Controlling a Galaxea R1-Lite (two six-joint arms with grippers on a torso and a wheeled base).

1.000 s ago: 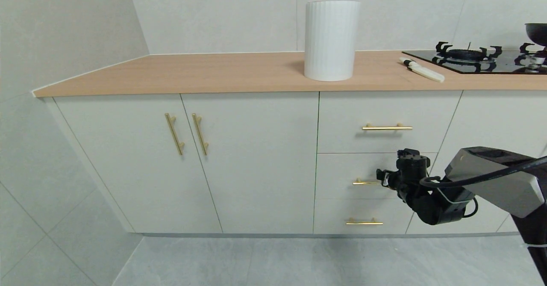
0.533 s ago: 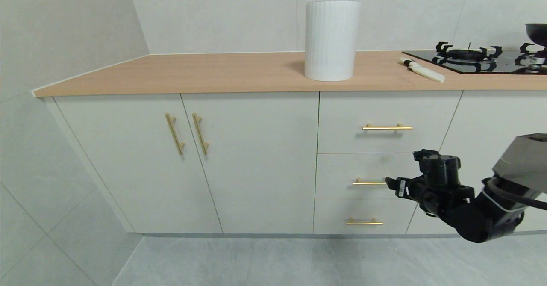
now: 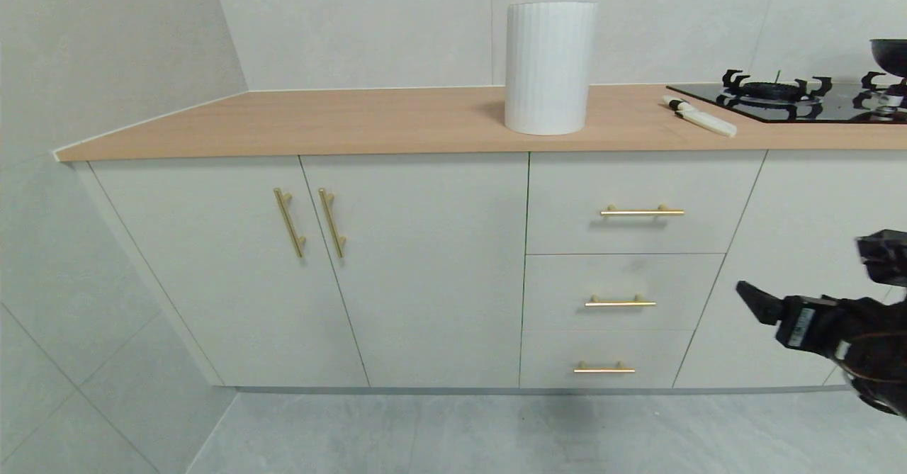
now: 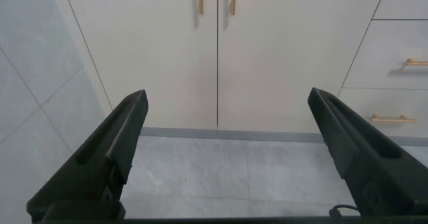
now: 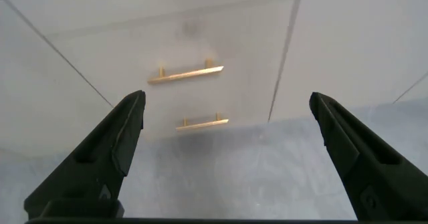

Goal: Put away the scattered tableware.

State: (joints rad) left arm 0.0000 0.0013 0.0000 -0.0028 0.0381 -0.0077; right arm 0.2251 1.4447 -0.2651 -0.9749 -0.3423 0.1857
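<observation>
Right gripper [image 5: 226, 110]: fingers [image 5: 114, 150] spread wide, nothing between them. It sits low to the right of the drawer stack, away from the middle drawer handle [image 5: 186, 73], clear of it. Left gripper [image 4: 227, 100]: fingers [image 4: 107, 157] also wide and empty, low above the floor [image 4: 221, 177], looking at the cupboard doors [image 4: 217, 50].

All drawers shut. On the tabletop [image 3: 354, 120] lies a knife [image 3: 698, 115], pale with a dark band near one end. It is flat on the wood near the front edge, between the white ribbed canister [image 3: 549, 66] and the hob [image 3: 786, 98], closer to the hob and touching neither.

Handling, as a judgement:
- The knife is likely light and stiff, thin and low to the surface, so there is little to pinch from above.
- The smooth finish may slip.
- Best hold is across the thicker handle part, fingers closing on its two long sides, away from the blade.
- Which end is the handle cannot be told for sure from here.
</observation>
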